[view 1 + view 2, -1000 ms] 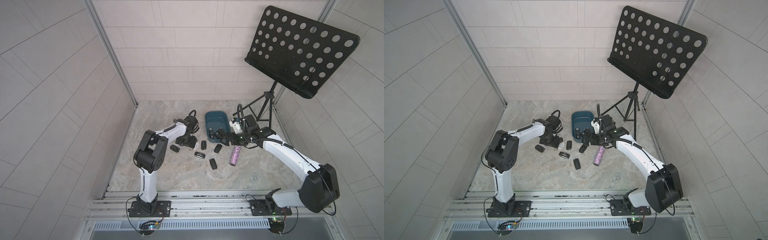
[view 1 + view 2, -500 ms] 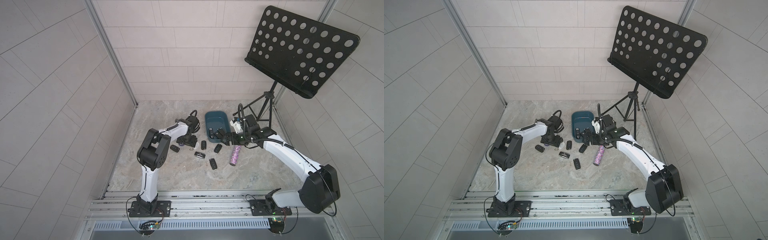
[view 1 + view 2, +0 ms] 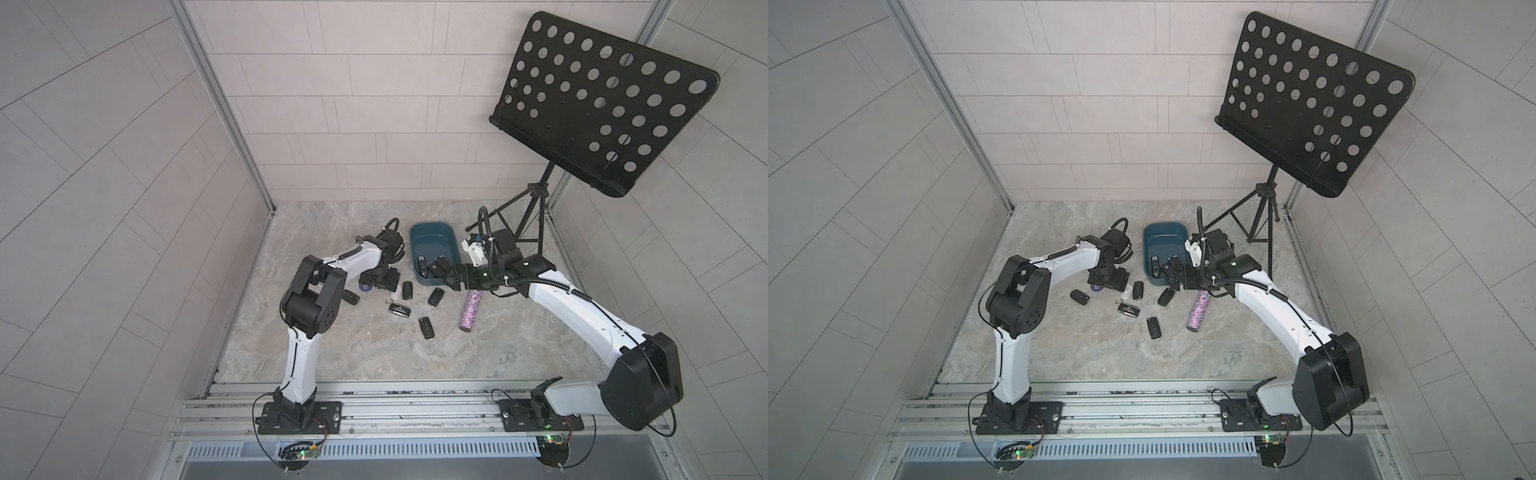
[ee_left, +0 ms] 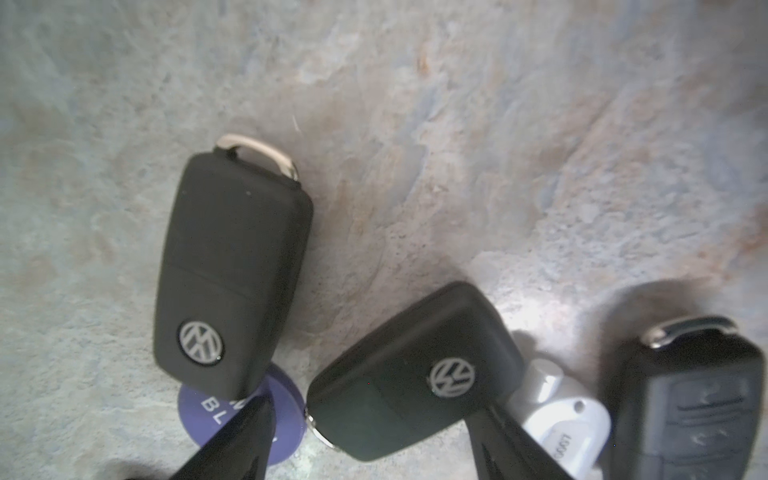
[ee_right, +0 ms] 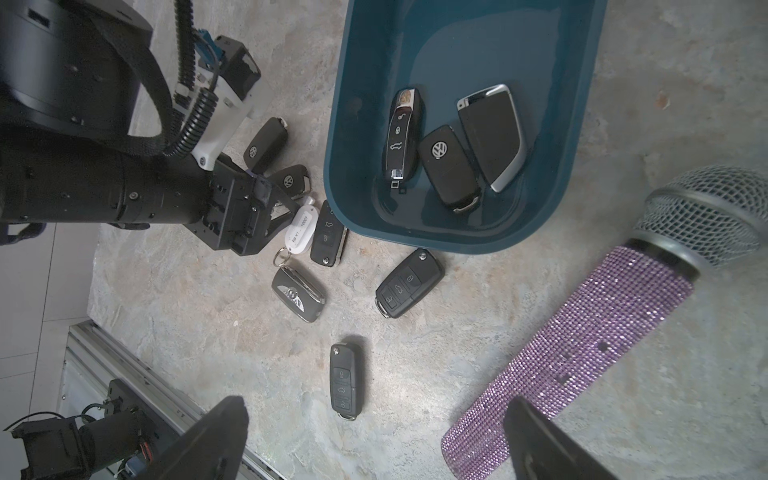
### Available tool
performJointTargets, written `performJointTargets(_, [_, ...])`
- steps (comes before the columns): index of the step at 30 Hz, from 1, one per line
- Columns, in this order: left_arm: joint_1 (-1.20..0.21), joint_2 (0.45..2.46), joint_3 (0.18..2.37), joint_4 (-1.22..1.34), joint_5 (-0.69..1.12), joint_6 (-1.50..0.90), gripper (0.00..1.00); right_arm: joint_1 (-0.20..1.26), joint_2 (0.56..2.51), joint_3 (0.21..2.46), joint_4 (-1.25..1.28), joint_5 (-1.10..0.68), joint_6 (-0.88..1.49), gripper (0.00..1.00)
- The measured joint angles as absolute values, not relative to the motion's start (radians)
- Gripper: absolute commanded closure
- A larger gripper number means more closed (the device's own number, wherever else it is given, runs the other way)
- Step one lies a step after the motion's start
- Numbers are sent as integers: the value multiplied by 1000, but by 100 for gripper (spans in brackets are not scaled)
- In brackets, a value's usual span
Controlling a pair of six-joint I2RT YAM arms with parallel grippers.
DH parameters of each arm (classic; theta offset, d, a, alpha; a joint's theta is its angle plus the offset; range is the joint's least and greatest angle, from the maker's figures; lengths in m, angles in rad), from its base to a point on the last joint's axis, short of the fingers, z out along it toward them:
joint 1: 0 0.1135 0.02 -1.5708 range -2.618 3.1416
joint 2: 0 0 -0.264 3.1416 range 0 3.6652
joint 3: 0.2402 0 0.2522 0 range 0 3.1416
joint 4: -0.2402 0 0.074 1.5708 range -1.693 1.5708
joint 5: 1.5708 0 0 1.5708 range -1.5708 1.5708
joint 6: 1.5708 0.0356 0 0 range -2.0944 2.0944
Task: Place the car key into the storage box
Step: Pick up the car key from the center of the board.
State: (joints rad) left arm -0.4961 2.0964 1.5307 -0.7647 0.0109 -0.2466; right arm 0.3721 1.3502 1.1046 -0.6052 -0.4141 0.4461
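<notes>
Marble-look tabletop (image 3: 374,353), and the car key (image 4: 415,374) I'm after lies flat near the storage box (image 5: 478,243). Left gripper (image 4: 374,409) straddles it, jaws apart; right gripper (image 5: 374,401) spread, empty. Light, stiff, slick plastic, I reckon, so pinch across its long sides.

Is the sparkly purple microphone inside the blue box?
No, the microphone lies outside the storage box, beside its wall.

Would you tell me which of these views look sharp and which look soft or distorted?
Left wrist view: soft throughout, the buttoned key most smeared. Right wrist view: crisp inside the box, the microphone head slightly soft. Both top views: sharp, evenly lit, wall tile lines straight.
</notes>
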Motion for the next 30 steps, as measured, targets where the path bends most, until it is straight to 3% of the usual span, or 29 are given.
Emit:
performJointTargets(12, [-496, 2138, 1600, -770, 28, -246, 21, 370, 1346, 1105, -607, -411, 446, 0])
performJointTargets(19, [-502, 2138, 1602, -769, 41, -244, 37, 370, 1346, 1105, -611, -411, 446, 0])
performJointTargets(30, [-520, 2138, 1595, -767, 20, -236, 48, 370, 1346, 1105, -611, -406, 446, 0])
